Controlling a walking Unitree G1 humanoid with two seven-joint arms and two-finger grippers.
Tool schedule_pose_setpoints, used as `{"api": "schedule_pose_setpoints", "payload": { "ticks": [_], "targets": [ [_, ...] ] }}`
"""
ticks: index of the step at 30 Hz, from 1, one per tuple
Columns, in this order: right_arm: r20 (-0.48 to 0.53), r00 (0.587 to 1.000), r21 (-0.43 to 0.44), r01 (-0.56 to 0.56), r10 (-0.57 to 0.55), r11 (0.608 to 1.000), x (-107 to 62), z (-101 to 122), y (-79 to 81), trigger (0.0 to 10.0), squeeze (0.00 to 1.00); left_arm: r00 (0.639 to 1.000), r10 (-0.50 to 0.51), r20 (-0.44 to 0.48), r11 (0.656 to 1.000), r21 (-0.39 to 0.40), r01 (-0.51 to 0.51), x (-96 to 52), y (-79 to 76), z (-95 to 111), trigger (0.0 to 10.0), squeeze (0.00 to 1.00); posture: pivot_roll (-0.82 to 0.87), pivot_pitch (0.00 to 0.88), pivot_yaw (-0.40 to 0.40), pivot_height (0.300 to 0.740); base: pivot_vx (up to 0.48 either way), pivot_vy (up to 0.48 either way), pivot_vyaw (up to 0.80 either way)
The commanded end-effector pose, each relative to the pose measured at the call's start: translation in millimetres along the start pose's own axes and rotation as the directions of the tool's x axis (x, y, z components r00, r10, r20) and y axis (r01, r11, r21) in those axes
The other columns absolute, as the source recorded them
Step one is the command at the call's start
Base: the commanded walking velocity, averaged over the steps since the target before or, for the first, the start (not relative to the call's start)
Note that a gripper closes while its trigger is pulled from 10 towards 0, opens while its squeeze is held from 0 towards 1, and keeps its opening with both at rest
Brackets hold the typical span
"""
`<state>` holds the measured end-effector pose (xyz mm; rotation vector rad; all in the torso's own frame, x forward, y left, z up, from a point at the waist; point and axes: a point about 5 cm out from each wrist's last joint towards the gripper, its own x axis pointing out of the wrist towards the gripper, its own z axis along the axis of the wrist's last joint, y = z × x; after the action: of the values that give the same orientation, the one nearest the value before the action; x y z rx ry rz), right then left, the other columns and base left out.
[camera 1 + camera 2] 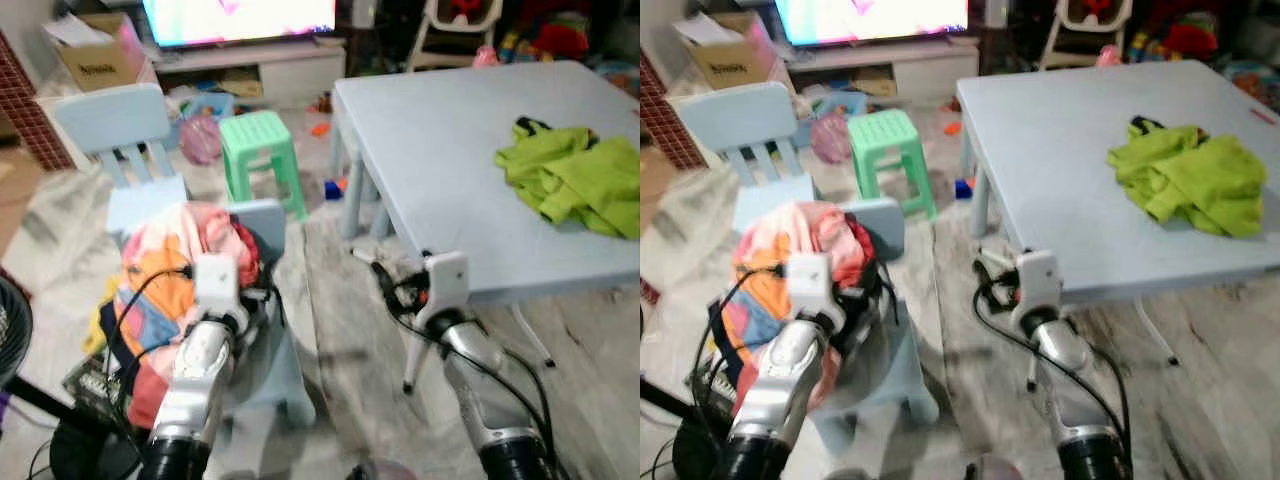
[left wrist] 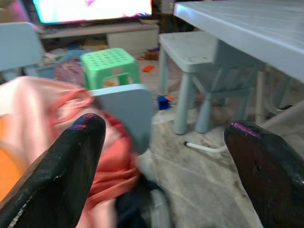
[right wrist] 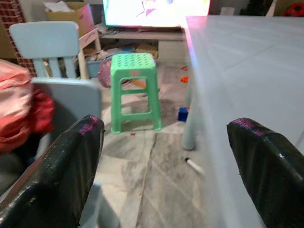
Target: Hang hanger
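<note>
Two grippers hung wide apart and empty: the left gripper (image 2: 161,156) above a heap of clothes (image 1: 175,275) on a pale blue chair (image 1: 262,225), the right gripper (image 3: 166,161) beside the table's (image 1: 450,150) near-left corner (green garment (image 1: 570,175) toward its right edge; hanger not discernible).

The two head views look forward and down from above the arms. Both wrist views sit low, facing the same way, sharing the green stool (image 3: 134,90) and the table (image 2: 266,28) edge.
</note>
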<state>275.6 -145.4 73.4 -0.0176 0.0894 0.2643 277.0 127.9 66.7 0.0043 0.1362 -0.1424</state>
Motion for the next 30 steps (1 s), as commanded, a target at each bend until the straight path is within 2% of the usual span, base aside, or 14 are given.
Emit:
{"api": "schedule_pose_setpoints", "payload": {
  "ticks": [1, 5, 7, 8, 18, 22, 27, 29, 30],
  "targets": [
    [0.018, 0.999, 0.020, -0.047, 0.047, 0.999, 3.9, 4, 10.5, 10.0, 0.00, 0.998, 0.035, -0.047, 0.999, 0.033, -0.034, -1.2, 12.1, -6, 10.0, 0.00, -0.01, 0.000, -0.008, 0.740, 0.000, 0.000, 0.00],
    [0.000, 0.983, 0.031, -0.184, 0.184, 0.983, 0.8, 3, 24.3, 10.0, 0.00, 0.990, 0.078, -0.116, 0.995, 0.067, -0.071, -4.0, 18.1, -16, 10.0, 0.00, 0.00, 0.000, -0.012, 0.740, 0.000, 0.000, 0.00],
    [-0.010, 0.966, -0.014, -0.258, 0.257, 0.966, -3.1, 2, 30.3, 10.0, 0.00, 0.988, 0.094, -0.124, 0.994, 0.070, -0.086, -5.3, 20.1, -18, 10.0, 0.00, 0.00, 0.000, -0.015, 0.740, 0.000, 0.000, 0.00],
    [-0.010, 0.958, -0.067, -0.286, 0.286, 0.956, -5.3, 2, 31.1, 10.0, 0.00, 0.987, 0.098, -0.125, 0.994, 0.069, -0.089, -5.6, 20.5, -17, 10.0, 0.00, 0.00, 0.000, -0.014, 0.740, 0.000, 0.000, 0.80],
    [-0.004, 0.960, -0.052, -0.281, 0.281, 0.958, -8.2, 4, 31.5, 10.0, 0.00, 0.983, 0.086, -0.162, 0.995, 0.061, -0.077, -3.5, 20.3, -19, 10.0, 0.00, -0.01, 0.000, -0.015, 0.740, 0.000, 0.000, 0.77],
    [-0.008, 0.969, -0.063, -0.249, 0.249, 0.967, -10.0, 4, 29.0, 10.0, 0.00, 0.975, 0.038, -0.217, 0.999, 0.026, -0.033, 3.0, 18.3, -27, 10.0, 0.00, -0.02, 0.000, -0.021, 0.740, 0.000, 0.000, 0.00],
    [-0.024, 0.968, -0.072, -0.249, 0.248, 0.966, -10.6, 3, 26.5, 10.0, 0.00, 0.974, -0.026, -0.224, 0.998, 0.046, 0.038, 10.0, 17.6, -28, 10.0, 0.00, -0.03, 0.000, -0.023, 0.740, 0.000, 0.000, 0.00],
    [-0.031, 0.964, -0.082, -0.264, 0.263, 0.961, -12.1, 3, 27.8, 10.0, 0.00, 0.950, -0.098, -0.295, 0.990, 0.069, 0.124, 11.4, 15.9, -37, 10.0, 0.00, -0.04, 0.000, -0.020, 0.740, 0.000, 0.000, 0.00],
    [-0.031, 0.964, -0.082, -0.264, 0.263, 0.961, -12.1, 3, 27.8, 10.0, 0.00, 0.950, -0.098, -0.295, 0.990, 0.069, 0.124, 11.4, 15.9, -37, 10.0, 0.00, -0.04, 0.000, -0.020, 0.740, 0.000, 0.000, 0.00]
  ]
}}
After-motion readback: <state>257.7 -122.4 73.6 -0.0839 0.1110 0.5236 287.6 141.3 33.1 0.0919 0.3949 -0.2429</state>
